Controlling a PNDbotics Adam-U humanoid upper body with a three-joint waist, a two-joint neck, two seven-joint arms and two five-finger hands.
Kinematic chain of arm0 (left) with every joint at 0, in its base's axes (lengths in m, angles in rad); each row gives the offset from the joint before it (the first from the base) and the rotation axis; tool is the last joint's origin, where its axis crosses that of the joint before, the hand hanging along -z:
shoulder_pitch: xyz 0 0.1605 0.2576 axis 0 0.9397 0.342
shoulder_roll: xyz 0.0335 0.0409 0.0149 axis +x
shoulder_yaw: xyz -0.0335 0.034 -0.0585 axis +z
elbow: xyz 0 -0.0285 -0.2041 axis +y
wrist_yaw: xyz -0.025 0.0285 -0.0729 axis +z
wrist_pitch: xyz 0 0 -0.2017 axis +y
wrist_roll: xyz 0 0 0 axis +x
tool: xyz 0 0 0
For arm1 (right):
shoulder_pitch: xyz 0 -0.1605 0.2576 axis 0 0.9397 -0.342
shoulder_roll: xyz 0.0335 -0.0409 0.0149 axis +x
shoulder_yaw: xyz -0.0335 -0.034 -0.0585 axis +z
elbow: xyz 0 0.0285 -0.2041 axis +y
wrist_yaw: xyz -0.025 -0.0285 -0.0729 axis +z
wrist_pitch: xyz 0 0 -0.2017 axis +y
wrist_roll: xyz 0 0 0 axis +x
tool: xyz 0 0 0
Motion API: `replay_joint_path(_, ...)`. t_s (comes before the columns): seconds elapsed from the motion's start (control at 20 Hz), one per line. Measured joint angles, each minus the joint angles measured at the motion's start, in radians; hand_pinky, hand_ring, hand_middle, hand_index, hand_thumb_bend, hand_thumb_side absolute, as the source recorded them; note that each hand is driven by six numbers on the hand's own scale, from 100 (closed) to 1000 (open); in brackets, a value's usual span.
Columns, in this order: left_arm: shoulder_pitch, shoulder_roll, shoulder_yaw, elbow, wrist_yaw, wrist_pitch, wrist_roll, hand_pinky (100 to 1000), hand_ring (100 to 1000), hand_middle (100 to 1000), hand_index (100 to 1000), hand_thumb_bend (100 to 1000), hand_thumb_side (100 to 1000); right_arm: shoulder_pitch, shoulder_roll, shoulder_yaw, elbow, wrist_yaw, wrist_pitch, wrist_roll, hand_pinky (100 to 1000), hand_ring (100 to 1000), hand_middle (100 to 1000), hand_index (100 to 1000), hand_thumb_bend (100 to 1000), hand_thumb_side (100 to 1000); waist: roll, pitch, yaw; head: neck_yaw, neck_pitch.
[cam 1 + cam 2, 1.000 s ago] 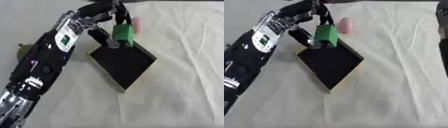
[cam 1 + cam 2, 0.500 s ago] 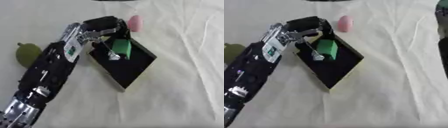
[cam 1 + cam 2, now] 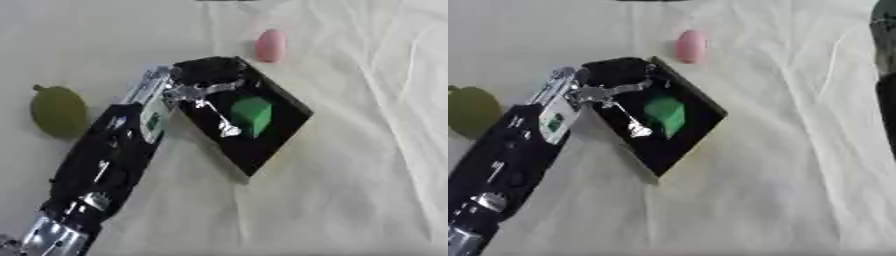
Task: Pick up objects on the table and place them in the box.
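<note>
**Green block lies in the box, left hand above it**

The black box (image 3: 262,145) sits askew on the pale cloth (image 3: 350,190), one corner pointing toward the near edge. Inside it, toward its right side, lies the green block (image 3: 252,115) — no finger touches it. The left hand (image 3: 208,82) hangs over the box's far-left corner, and a silver finger (image 3: 219,120) reaches down into the box just beside the block; the hand is released, holding nothing. Beyond the box's far corner, near but apart from it, lies a pink egg-shaped object (image 3: 270,45). Well to the left of the box, past the black forearm, rests an olive-green rounded fruit (image 3: 58,111). A dark part of the right arm (image 3: 884,75) shows far right of the box — its hand is out of sight.
</note>
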Motion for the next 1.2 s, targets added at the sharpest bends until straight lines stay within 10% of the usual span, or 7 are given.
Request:
replay_joint_path(0.3, 0.008, 0.002, 0.003, -0.037, -0.094, -0.017, 0.017, 1000, 987, 931, 1000, 248, 263, 0.008, 0.002, 0.000, -0.001, 0.000, 0.001, -0.005, 938, 760, 616, 769, 100, 567, 0.000, -0.001, 0.000, -0.003, 0.000)
replay_joint_path(1.05, 0.008, 0.021, 0.002, -0.092, -0.080, -0.089, 0.089, 1000, 953, 885, 977, 100, 197, 0.011, 0.003, 0.000, -0.001, 0.000, -0.001, -0.007, 937, 761, 617, 770, 100, 565, -0.001, -0.011, 0.007, -0.003, 0.000)
replay_joint_path(1.2, 0.008, 0.034, 0.002, -0.133, -0.008, -0.078, 0.077, 997, 933, 862, 958, 100, 303, 0.015, 0.003, -0.001, -0.001, 0.000, -0.002, -0.007, 937, 761, 617, 770, 100, 573, -0.003, -0.012, 0.009, -0.002, 0.000)
